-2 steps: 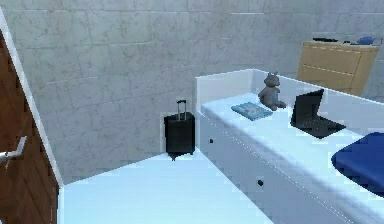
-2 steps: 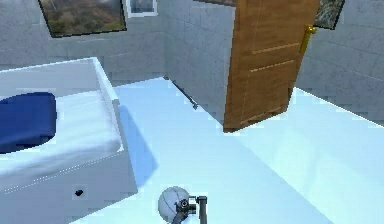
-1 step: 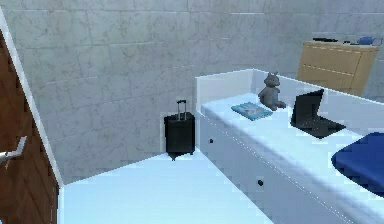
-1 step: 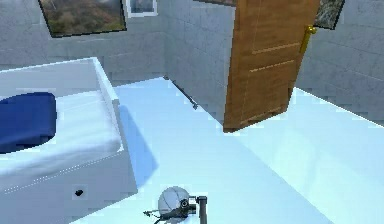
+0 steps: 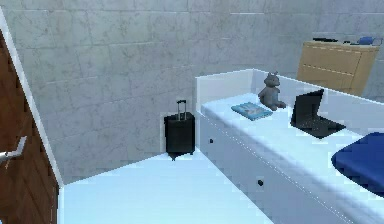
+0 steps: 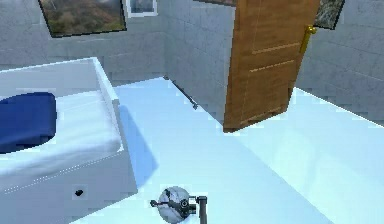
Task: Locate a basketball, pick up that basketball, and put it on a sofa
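A small dark and grey shape low in the arm side view is my gripper (image 6: 178,206), just above the bottom edge and over pale floor. Its far end is too small to make out, so I cannot tell whether it holds anything. The nearest furniture is a white-framed bed (image 5: 262,160), running along the forward view's right. The same bed (image 6: 100,165) fills the arm side view's left.
On the bed lie a blue book (image 5: 252,110), a grey stuffed toy (image 5: 270,91), an open black laptop (image 5: 313,113) and a dark blue pillow (image 5: 365,160). A black suitcase (image 5: 180,134) stands by the tiled wall. Wooden doors (image 5: 18,150) (image 6: 266,62) and a dresser (image 5: 338,66) are nearby.
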Motion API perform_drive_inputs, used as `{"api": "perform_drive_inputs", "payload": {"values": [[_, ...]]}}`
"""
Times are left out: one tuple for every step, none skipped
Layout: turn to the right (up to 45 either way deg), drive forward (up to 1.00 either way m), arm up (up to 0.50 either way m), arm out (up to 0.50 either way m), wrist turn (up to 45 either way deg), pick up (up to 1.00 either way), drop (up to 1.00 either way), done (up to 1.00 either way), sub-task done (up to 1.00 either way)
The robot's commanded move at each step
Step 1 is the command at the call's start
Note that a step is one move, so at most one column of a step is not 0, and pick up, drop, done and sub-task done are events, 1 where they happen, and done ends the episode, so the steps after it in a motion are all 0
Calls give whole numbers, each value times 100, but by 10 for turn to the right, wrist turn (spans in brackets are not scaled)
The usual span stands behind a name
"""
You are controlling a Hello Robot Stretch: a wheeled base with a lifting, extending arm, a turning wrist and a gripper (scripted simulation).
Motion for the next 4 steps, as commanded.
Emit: {"api": "perform_drive_inputs", "payload": {"values": [[0, 0, 0, 0, 180, 0, 0, 0, 0], [0, 0, -30, 0, 0, 0, 0, 0, 0], [0, 0, 0, 0, 0, 100, 0, 0, 0], [0, 0, 10, 0, 0, 0, 0, 0, 0]]}}
